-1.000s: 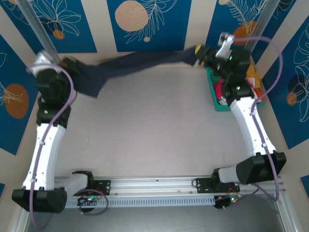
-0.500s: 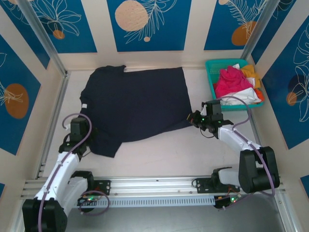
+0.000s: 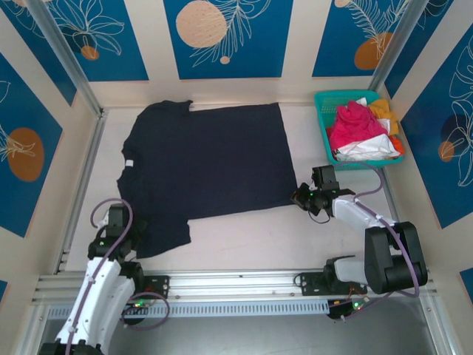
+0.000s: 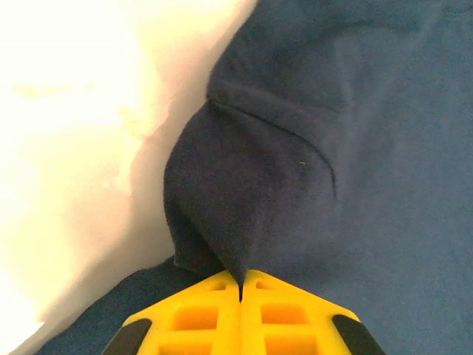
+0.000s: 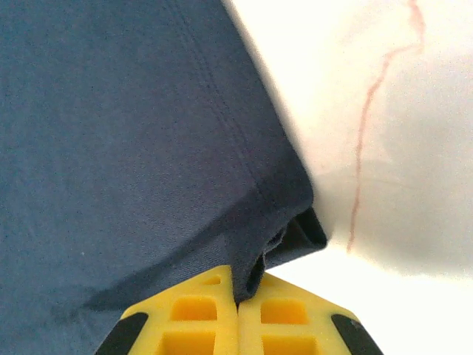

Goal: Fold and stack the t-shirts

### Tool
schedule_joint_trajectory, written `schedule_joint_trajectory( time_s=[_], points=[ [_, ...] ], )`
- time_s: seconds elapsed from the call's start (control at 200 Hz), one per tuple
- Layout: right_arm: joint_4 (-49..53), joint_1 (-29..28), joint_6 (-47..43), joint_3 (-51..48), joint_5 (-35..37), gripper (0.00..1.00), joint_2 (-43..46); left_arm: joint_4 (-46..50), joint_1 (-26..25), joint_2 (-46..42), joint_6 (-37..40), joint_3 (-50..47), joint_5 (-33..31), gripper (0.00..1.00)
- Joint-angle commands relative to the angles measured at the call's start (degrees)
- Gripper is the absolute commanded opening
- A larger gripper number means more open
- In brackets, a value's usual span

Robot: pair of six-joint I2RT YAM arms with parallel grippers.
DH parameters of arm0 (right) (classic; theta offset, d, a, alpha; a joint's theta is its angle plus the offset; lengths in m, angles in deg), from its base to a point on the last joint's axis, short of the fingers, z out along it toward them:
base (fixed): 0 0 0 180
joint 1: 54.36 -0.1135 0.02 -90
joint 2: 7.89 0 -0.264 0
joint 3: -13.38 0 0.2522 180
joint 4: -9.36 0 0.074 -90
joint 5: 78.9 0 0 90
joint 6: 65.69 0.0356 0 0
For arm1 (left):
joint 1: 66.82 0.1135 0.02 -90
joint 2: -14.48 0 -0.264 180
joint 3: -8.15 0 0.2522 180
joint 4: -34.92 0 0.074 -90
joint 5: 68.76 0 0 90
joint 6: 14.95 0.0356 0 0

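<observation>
Navy t-shirt (image 4: 310, 148) fold vanishes between left gripper (image 4: 240, 279) pads, finger bases cropped below. Same at right gripper (image 5: 238, 290). Beyond it, bare white table top with a thin reddish line.

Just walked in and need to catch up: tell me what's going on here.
Two robot arms hold a navy shirt that lies spread nearly flat on the table. The left claw is shut on its near-left corner and the right claw on its near-right corner, both low at the table. No fold is made yet. A pink shirt, a white shirt and an orange shirt lie piled in the basket at the far right.
</observation>
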Motion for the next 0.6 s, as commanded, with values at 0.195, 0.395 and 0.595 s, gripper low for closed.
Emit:
schedule_joint_trajectory(
  time_s=[0.195,0.395,0.595],
  points=[
    [4.95,-0.62,-0.31,-0.21,4.37,0.69,7.19,10.56,0.53,-2.67,-2.88,1.92,-3.24,0.71],
    [4.30,-4.97,-7.55,5.29,11.69,0.86,8.84,1.10,0.44,6.61,9.35,9.85,-6.25,1.00],
    [-0.29,-9.55,-8.47,16.17,11.92,0.84,-7.13,-14.05,0.35,34.15,18.34,20.79,-2.52,1.00]
  ],
)
